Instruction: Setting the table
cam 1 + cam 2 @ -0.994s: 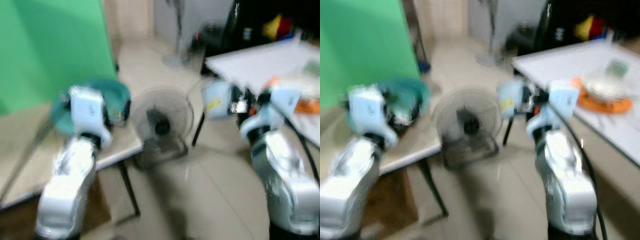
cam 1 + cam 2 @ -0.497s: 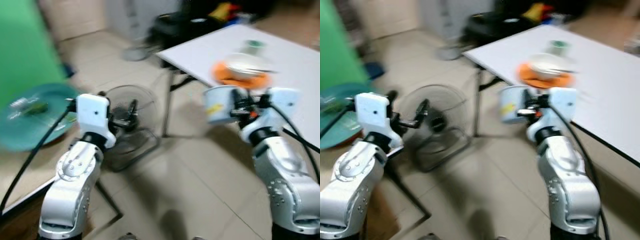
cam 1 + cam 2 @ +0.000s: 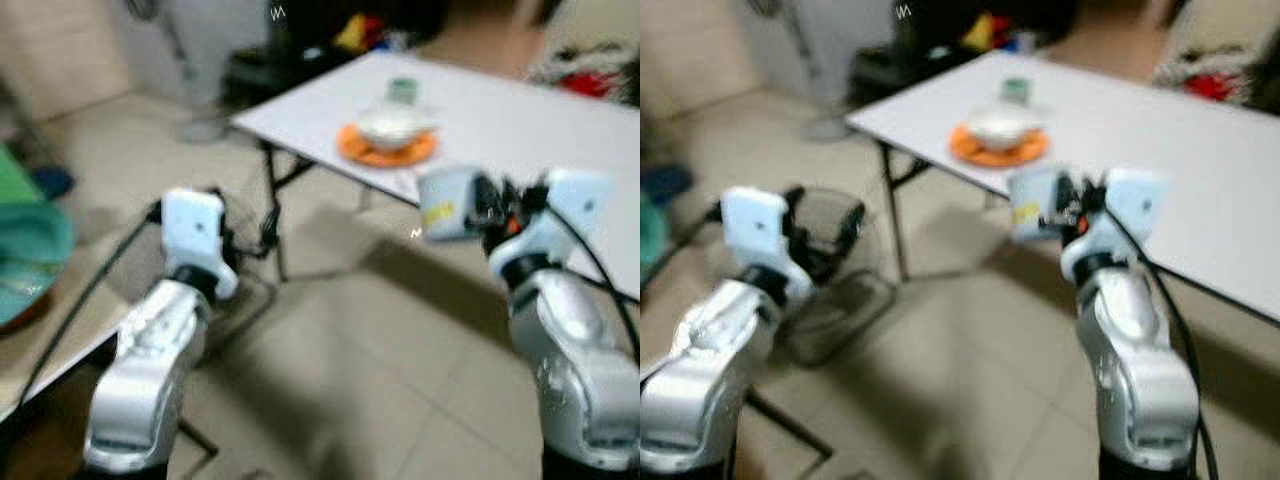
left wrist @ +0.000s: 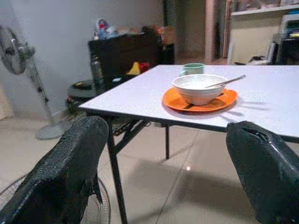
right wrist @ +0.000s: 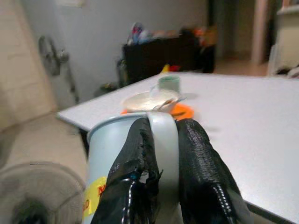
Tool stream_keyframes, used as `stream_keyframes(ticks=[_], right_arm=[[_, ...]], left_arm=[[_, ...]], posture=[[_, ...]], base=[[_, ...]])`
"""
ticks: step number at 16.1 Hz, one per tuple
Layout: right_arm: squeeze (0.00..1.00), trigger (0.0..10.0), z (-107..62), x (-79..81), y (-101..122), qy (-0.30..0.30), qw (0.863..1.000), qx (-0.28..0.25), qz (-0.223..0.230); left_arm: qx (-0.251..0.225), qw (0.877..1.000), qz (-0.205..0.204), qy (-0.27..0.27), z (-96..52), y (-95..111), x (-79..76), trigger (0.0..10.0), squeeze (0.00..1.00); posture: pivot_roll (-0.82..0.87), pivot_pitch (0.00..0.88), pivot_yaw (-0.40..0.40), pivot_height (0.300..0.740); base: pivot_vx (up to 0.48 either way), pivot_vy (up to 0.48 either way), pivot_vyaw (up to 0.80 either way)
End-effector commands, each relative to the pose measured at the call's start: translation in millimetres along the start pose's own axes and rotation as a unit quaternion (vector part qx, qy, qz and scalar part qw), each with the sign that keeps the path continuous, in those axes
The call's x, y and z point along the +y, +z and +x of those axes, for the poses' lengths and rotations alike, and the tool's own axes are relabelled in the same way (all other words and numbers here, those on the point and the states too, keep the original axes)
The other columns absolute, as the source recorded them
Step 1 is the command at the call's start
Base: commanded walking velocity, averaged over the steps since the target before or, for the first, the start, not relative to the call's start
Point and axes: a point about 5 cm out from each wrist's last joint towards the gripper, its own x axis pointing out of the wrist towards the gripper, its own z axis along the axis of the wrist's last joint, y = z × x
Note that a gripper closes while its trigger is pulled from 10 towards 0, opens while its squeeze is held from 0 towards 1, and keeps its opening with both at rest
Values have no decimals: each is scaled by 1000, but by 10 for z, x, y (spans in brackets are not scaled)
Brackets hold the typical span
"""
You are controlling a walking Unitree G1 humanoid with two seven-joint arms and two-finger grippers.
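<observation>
Pale blue mug (image 5: 133, 154) with a yellow label sits clamped in the right gripper (image 5: 161, 163), its two black fingers (image 5: 201, 168) pinched together on the handle, carried in the air just short of the white table's (image 3: 1200, 170) near edge. In the head views the mug (image 3: 445, 203) hangs at about 2 o'clock from the picture's middle, over the tiled floor (image 3: 380, 350). Farther along the table, toward 12 o'clock, an orange plate (image 4: 200, 101) lies flat with a white bowl (image 4: 198, 87) on it; a spoon (image 4: 226, 81) leans out over the bowl's rim, and a green cup (image 4: 192, 69) stands just behind the plate. The left gripper (image 4: 168, 163) is held at about 9 o'clock in the head views, its fingers (image 4: 65, 172) spread wide apart and holding nothing. A floor fan (image 3: 830, 260) stands on the tiles just beyond it, and a pedestal fan (image 4: 18, 60) stands near the far wall. The head views are blurred.
</observation>
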Motion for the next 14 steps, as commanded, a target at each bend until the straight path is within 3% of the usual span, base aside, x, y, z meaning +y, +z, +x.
stream_keyframes(ticks=[1,3,6,9,12,14], right_arm=[[0,10000,14,77,94,17,1000,-21,0],[0,10000,12,69,98,16,1000,-21,-2],[0,10000,9,87,93,20,1000,-21,-4],[0,10000,-1,106,85,24,1000,-19,-3],[0,10000,-19,105,72,22,1000,-16,-1],[0,10000,-46,96,69,20,1000,-15,0]], left_arm=[[-8,1000,5,1,17,44,44,10000,0],[-10,1000,4,-4,39,46,31,10000,0],[-12,1000,3,-6,34,46,33,10000,0],[-10,1000,3,-9,17,37,54,10000,0],[-8,1000,4,-12,10,33,58,10000,0],[-3,1000,1,-19,-14,6,30,10000,0]], posture=[[31,0,37,740],[32,0,38,740],[34,0,34,740],[36,0,35,740],[36,0,36,740],[36,0,34,740]], base=[[326,0,0],[326,0,0],[326,0,-717],[325,0,0],[326,0,-800],[326,0,0]])
